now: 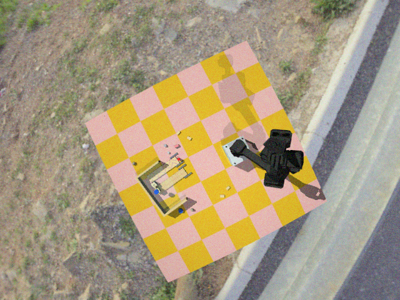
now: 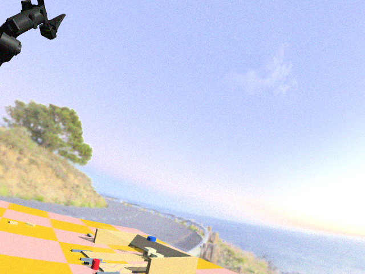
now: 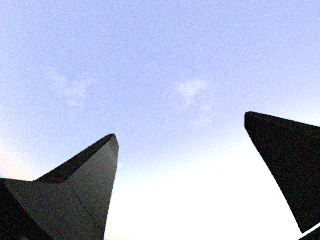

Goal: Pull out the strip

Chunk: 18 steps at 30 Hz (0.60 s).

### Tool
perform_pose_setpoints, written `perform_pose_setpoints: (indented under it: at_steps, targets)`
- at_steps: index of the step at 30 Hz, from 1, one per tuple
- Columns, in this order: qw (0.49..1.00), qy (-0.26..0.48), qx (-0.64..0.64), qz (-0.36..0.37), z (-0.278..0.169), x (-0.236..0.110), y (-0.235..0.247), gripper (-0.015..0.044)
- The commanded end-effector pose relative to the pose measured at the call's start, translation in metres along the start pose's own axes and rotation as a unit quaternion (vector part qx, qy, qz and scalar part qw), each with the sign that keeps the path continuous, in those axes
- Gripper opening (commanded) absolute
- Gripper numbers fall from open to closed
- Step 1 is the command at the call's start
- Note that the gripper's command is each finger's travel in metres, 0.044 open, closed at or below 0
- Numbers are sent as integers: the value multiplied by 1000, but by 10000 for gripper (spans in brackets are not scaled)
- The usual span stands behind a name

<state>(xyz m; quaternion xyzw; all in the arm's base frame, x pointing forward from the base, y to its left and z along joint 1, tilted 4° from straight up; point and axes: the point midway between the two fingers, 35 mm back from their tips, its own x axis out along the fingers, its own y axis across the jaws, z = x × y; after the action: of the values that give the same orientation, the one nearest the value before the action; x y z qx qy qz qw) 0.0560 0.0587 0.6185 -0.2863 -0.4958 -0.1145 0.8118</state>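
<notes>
Pale cubes (image 1: pixel 155 185) (image 2: pixel 149 251) sit close together at the walled end of the strips; no label is readable, and I cannot tell which strip bears which cube. A wide pale strip (image 1: pixel 174 181) (image 2: pixel 114 256) lies within the three-sided pale frame, with a grey crosspiece (image 1: pixel 188 175) (image 2: pixel 80 250) at its outer end. Another pale strip (image 1: pixel 164 170) runs beside it; further grey crosspieces show near the red cylinder (image 1: pixel 178 159) (image 2: pixel 94 264). My gripper (image 3: pixel 182 129) is open and empty, raised high and far from the strips, with only sky between its fingers.
The frame's side walls (image 1: pixel 175 206) (image 2: pixel 174 266) flank the strips. A blue cylinder (image 1: pixel 156 191) (image 2: pixel 151 238) is near the back wall; another blue piece (image 1: pixel 180 210) lies outside. Small cream blocks (image 1: pixel 189 138) (image 1: pixel 227 187) and grey pebbles (image 1: pixel 165 145) are scattered on the checkered top.
</notes>
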Motion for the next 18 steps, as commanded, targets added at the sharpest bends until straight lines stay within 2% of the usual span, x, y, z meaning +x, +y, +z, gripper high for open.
perform_pose_setpoints:
  at_steps: [1,4,10,18]
  targets:
    - [1000,2,3,-2,-2,0,-2,400]
    - [998,26,40,-30,-30,-3,-23,400]
    - [982,107,128,-86,-114,-16,-56,400]
    - [933,254,226,-119,-241,-49,-42,400]
